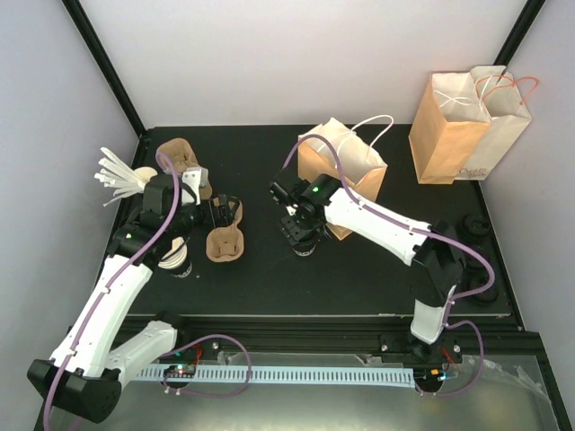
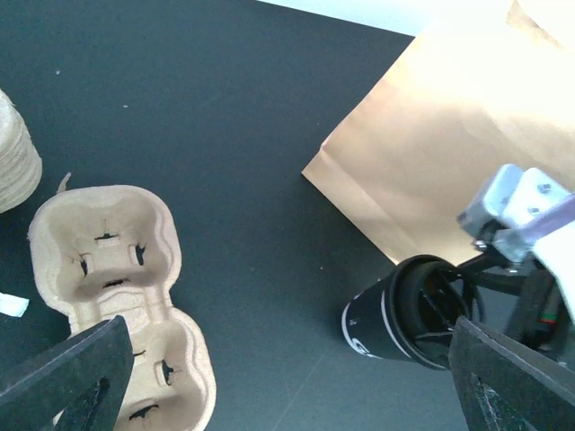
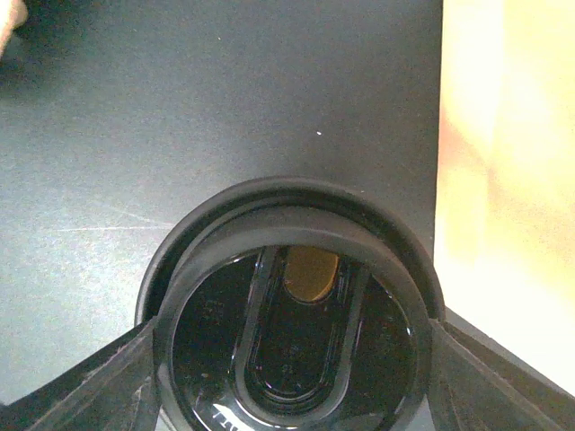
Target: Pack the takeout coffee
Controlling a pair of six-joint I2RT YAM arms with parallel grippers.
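Takeout coffee [image 3: 292, 346] between fingers [image 3: 85, 395] of right hand [image 1: 300, 232], grip unclear; left hand [image 1: 225, 214] spread wide.

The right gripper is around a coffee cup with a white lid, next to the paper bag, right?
No, the lid is black, not white; the right wrist view shows it. The rest holds: the right gripper is around the coffee cup, next to the paper bag.

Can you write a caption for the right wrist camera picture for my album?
Right gripper straddles the small cup with a round black plastic lid, beside a brown paper bag.
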